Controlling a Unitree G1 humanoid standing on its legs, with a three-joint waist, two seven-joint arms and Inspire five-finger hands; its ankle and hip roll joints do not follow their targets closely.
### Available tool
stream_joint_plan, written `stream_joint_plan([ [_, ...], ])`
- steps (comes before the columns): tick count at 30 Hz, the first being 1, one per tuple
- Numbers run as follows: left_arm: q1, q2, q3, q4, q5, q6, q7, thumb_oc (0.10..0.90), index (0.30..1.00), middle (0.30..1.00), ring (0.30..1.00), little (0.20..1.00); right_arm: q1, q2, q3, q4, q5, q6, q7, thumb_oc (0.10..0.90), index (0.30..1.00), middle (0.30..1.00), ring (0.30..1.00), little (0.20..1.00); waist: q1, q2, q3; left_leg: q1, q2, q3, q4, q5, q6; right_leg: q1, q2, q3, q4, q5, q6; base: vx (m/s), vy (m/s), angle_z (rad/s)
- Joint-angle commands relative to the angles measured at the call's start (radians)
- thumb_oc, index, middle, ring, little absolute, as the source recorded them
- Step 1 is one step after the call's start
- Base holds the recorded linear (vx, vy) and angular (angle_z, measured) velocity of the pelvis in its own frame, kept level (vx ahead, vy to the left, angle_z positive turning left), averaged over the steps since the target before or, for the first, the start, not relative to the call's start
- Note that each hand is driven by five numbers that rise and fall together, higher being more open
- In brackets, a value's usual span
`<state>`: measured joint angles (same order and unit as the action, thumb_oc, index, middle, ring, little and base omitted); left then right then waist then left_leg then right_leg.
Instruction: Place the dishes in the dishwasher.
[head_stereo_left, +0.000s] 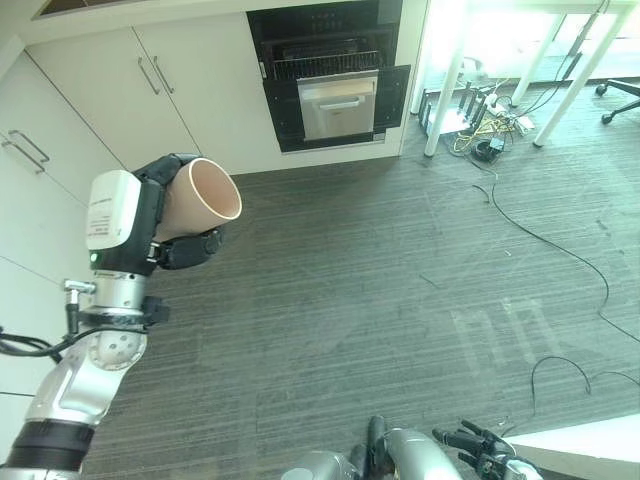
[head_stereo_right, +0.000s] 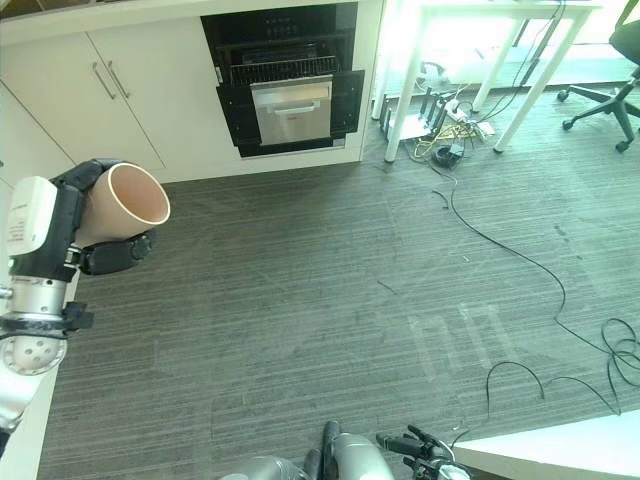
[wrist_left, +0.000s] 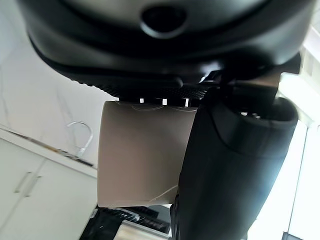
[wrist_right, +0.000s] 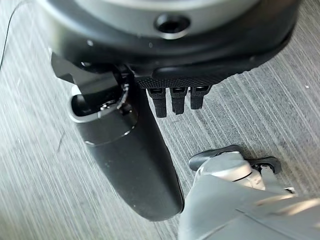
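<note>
The dishwasher (head_stereo_left: 330, 85) stands open across the grey floor (head_stereo_left: 380, 290), set in the white cabinets (head_stereo_left: 150, 90), well apart from me. I have the left robot hand (head_stereo_left: 175, 215) raised at my left, fingers and thumb curled round a beige cup (head_stereo_left: 200, 200), mouth tilted toward the room. Judgement: light, rigid, smooth-walled, probably breakable if dropped; it could slide, so I would keep the wrap round the body rather than the rim. The right robot hand (wrist_right: 165, 100) hangs low over the floor, fingers nearly fully open, thumb straight, holding nothing.
</note>
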<state>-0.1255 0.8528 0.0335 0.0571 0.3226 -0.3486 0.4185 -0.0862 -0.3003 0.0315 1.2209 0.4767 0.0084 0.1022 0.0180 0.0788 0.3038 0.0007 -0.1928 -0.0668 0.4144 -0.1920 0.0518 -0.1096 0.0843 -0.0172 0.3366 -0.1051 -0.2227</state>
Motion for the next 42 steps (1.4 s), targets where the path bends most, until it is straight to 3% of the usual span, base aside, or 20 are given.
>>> stream_joint_plan([
  [1,-0.09,0.047,0.097,-0.107,-0.025,-0.036,0.026,0.4,0.3,0.3,0.3,0.3,-0.03,-0.059,-0.005,-0.023,0.033,-0.058,0.041,0.8,0.9,0.9,0.9,0.9,-0.005,-0.007,0.001,-0.109,0.119,0.101,0.306,0.0,-0.009,0.08,-0.097,-0.047,-0.037,-0.127,0.214,0.16,-0.245,-0.07],
  [3,-0.088,0.042,0.121,-0.099,-0.046,-0.068,-0.023,0.4,0.3,0.3,0.3,0.3,-0.023,-0.073,-0.018,-0.008,0.046,-0.061,0.044,0.8,0.9,0.9,0.9,0.9,-0.01,0.0,0.009,-0.236,0.128,0.132,0.475,0.024,-0.032,0.108,-0.07,-0.052,-0.037,-0.134,0.186,0.26,-0.272,0.48],
  [5,-0.089,0.041,0.121,-0.098,-0.042,-0.063,-0.03,0.4,0.3,0.3,0.3,0.3,-0.016,-0.077,-0.028,0.002,0.029,-0.058,0.049,0.8,0.9,0.9,0.9,0.9,-0.01,0.005,0.01,-0.246,0.102,0.129,0.362,0.026,-0.031,0.12,-0.055,-0.04,-0.037,-0.14,0.19,0.25,-0.061,0.26],
  [7,-0.08,0.037,0.121,-0.098,-0.034,-0.052,-0.02,0.4,0.3,0.3,0.3,0.3,-0.019,-0.077,-0.027,0.015,0.004,-0.049,0.043,0.8,0.9,0.9,0.9,0.9,0.0,0.005,0.017,-0.24,0.085,0.13,0.16,0.07,-0.043,0.143,-0.041,-0.023,-0.037,-0.16,0.195,0.27,0.032,-0.46],
  [8,-0.071,0.03,0.118,-0.102,-0.022,-0.043,-0.005,0.4,0.3,0.3,0.3,0.3,-0.023,-0.077,-0.024,0.021,-0.004,-0.036,0.032,0.8,0.9,0.9,0.9,0.9,0.011,0.005,0.021,-0.26,0.085,0.13,0.016,0.133,-0.062,0.162,-0.031,-0.019,-0.037,-0.176,0.194,0.27,0.029,-0.52],
  [10,-0.058,0.018,0.119,-0.115,-0.007,-0.033,-0.001,0.4,0.3,0.3,0.3,0.3,-0.026,-0.076,-0.015,0.032,-0.008,-0.026,0.02,0.8,0.9,0.9,0.9,0.9,0.031,0.006,0.024,-0.302,0.087,0.109,-0.114,0.214,-0.086,0.183,-0.021,-0.01,-0.037,-0.187,0.19,0.31,0.039,-0.63],
  [13,-0.041,0.007,0.13,-0.116,0.0,-0.045,-0.013,0.4,0.3,0.3,0.3,0.3,-0.022,-0.077,-0.011,0.044,-0.007,-0.024,0.017,0.8,0.9,0.9,0.9,0.9,0.039,0.016,0.029,-0.404,0.124,0.099,-0.114,0.225,-0.104,0.214,-0.005,-0.007,-0.037,-0.201,0.182,0.31,0.066,-0.66],
  [16,-0.039,-0.02,0.14,-0.08,0.026,-0.103,-0.022,0.4,0.3,0.3,0.3,0.3,-0.003,-0.073,-0.027,0.033,-0.01,-0.023,0.004,0.8,0.9,0.9,0.9,0.9,0.024,0.028,0.017,-0.382,0.165,0.156,-0.114,0.223,-0.105,0.238,-0.015,-0.052,-0.037,-0.217,0.181,0.49,0.166,-1.13],
  [20,-0.004,0.0,0.189,-0.075,0.039,-0.141,-0.035,0.4,0.3,0.3,0.3,0.3,0.012,-0.039,-0.063,0.012,-0.031,-0.034,0.007,0.8,0.9,0.9,0.9,0.9,0.056,0.011,-0.032,-0.273,0.104,0.112,-0.114,0.114,-0.048,0.33,-0.057,-0.09,-0.001,-0.243,0.235,0.47,0.206,-0.3],
  [21,-0.006,0.013,0.191,-0.078,0.04,-0.147,-0.036,0.4,0.3,0.3,0.3,0.3,0.018,-0.029,-0.064,0.003,-0.038,-0.048,0.005,0.8,0.9,0.9,0.9,0.9,0.058,0.009,-0.037,-0.254,0.097,0.11,-0.114,0.092,-0.03,0.314,-0.077,-0.113,0.078,-0.219,0.257,0.38,0.181,-0.42],
  [23,-0.019,0.054,0.179,-0.076,0.026,-0.138,-0.042,0.4,0.3,0.3,0.3,0.3,0.034,-0.009,-0.059,-0.03,-0.049,-0.066,-0.016,0.8,0.9,0.9,0.9,0.9,0.048,-0.001,-0.04,-0.208,0.064,0.091,-0.114,0.045,0.023,0.223,-0.107,-0.117,0.374,-0.085,0.325,0.3,0.153,-0.15],
  [25,-0.039,0.1,0.15,-0.06,-0.002,-0.119,-0.036,0.4,0.3,0.3,0.3,0.3,0.034,0.001,-0.056,-0.038,-0.027,-0.084,-0.037,0.8,0.9,0.9,0.9,0.9,0.04,0.004,-0.042,-0.17,0.055,0.068,-0.114,0.011,0.061,0.109,-0.125,-0.12,0.518,-0.01,0.355,0.21,0.099,0.16],
  [27,-0.053,0.124,0.127,-0.052,-0.008,-0.106,-0.009,0.4,0.3,0.3,0.3,0.3,0.03,-0.004,-0.051,-0.047,-0.036,-0.116,-0.042,0.8,0.9,0.9,0.9,0.9,0.036,0.02,-0.039,-0.143,0.066,0.066,-0.114,-0.003,0.072,0.042,-0.164,-0.155,0.479,-0.05,0.327,0.17,0.018,0.0],
  [29,-0.067,0.128,0.117,-0.067,0.014,-0.074,0.012,0.4,0.3,0.3,0.3,0.3,0.018,-0.02,-0.039,-0.079,-0.055,-0.137,-0.052,0.8,0.9,0.9,0.9,0.9,0.026,0.042,-0.021,-0.104,0.094,0.053,-0.114,-0.02,0.06,0.007,-0.18,-0.17,0.285,-0.095,0.305,0.18,-0.151,-0.12],
  [31,-0.087,0.135,0.114,-0.071,0.023,-0.053,0.022,0.4,0.3,0.3,0.3,0.3,0.0,-0.036,-0.037,-0.089,-0.037,-0.148,-0.057,0.8,0.9,0.9,0.9,0.9,0.021,0.048,-0.006,-0.082,0.116,0.041,-0.114,-0.038,0.051,0.019,-0.211,-0.157,0.041,-0.062,0.31,0.19,-0.259,0.15],
  [32,-0.085,0.142,0.122,-0.072,0.019,-0.048,0.025,0.4,0.3,0.3,0.3,0.3,-0.012,-0.043,-0.041,-0.09,-0.042,-0.15,-0.058,0.8,0.9,0.9,0.9,0.9,0.021,0.043,-0.001,-0.066,0.12,0.038,-0.114,-0.058,0.048,0.013,-0.237,-0.135,-0.037,-0.022,0.329,0.21,-0.292,0.71],
  [37,-0.053,0.185,0.145,-0.083,-0.012,-0.039,0.037,0.4,0.3,0.3,0.3,0.3,-0.034,-0.05,-0.041,-0.096,-0.106,-0.166,-0.057,0.8,0.9,0.9,0.9,0.9,0.02,0.011,-0.008,-0.012,0.132,-0.002,-0.114,-0.132,0.042,-0.081,-0.302,0.021,-0.037,0.038,0.394,0.31,-0.441,0.02],
  [40,-0.001,0.196,0.194,-0.089,-0.008,-0.021,0.052,0.4,0.3,0.3,0.3,0.3,-0.039,-0.046,-0.013,-0.114,-0.175,-0.144,-0.031,0.8,0.9,0.9,0.9,0.9,0.035,-0.004,-0.025,0.048,0.227,0.019,-0.114,-0.157,-0.011,-0.076,-0.318,-0.054,-0.037,0.012,0.406,0.45,-0.767,0.31],
  [41,0.011,0.183,0.207,-0.107,-0.009,-0.001,0.037,0.4,0.3,0.3,0.3,0.3,-0.041,-0.049,-0.003,-0.121,-0.204,-0.132,-0.021,0.8,0.9,0.9,0.9,0.9,0.039,-0.008,-0.028,0.063,0.247,0.019,-0.114,-0.16,-0.02,-0.072,-0.314,-0.073,-0.037,0.006,0.401,0.38,-0.775,0.05],
  [42,0.037,0.164,0.224,-0.143,-0.024,0.023,0.04,0.4,0.3,0.3,0.3,0.3,-0.041,-0.061,0.03,-0.143,-0.202,-0.125,-0.019,0.8,0.9,0.9,0.9,0.9,0.038,-0.007,-0.03,0.079,0.297,0.024,-0.114,-0.15,-0.035,-0.072,-0.289,-0.101,-0.037,-0.01,0.374,0.35,-0.933,0.31],
])
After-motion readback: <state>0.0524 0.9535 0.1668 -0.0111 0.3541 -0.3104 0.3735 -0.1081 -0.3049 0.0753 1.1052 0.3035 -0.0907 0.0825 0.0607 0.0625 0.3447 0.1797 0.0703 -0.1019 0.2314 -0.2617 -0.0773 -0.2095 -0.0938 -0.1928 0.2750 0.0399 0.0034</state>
